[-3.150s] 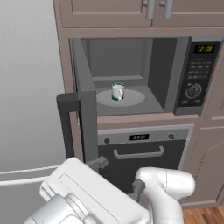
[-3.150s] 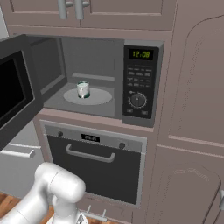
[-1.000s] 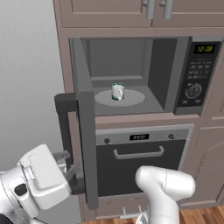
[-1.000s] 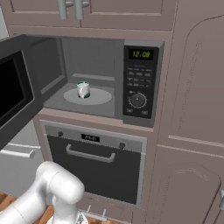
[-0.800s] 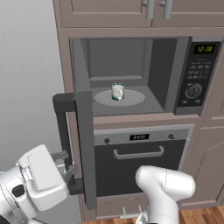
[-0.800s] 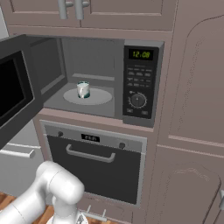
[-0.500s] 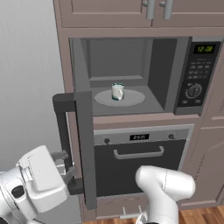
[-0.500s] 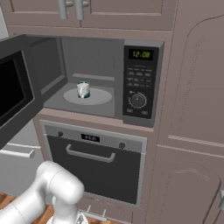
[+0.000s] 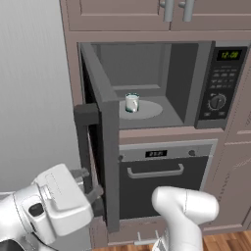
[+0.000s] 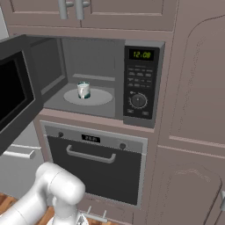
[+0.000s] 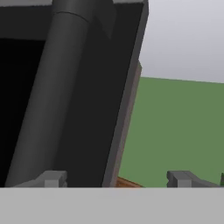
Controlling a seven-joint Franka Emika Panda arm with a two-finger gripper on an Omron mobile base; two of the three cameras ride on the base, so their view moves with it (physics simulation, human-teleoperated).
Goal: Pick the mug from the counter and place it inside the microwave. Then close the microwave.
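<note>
The mug (image 9: 132,103) stands upright inside the microwave (image 9: 162,88), its long axis vertical, open mouth up, on the round pale plate (image 9: 144,110) in the cavity. It is a bit left of the plate's centre in the left base view. A dark green band goes around near its base. I cannot tell which way a handle points; it is too small to see.

The microwave door (image 9: 100,147) is open and swings out to the left, w/ its edge toward the camera in the left base view. In the right base view its black glass (image 10: 11,94) faces into the room. The vertical bar handle (image 9: 86,142) sits on the door's outer side. The panel (image 10: 140,83) at right has a green display and a round knob.

The gripper (image 11: 118,179) is low, just beside the lower part of the door. In the hand view the fingers (image 11: 52,178) are spread apart, w/ the door's edge between them and the handle bar in front of the left tip. They do not pinch anything. Contact w/ the door: cannot tell.

Under the microwave is the oven (image 9: 159,176) w/ a horizontal handle. Cabinets (image 9: 147,12) are above.
</note>
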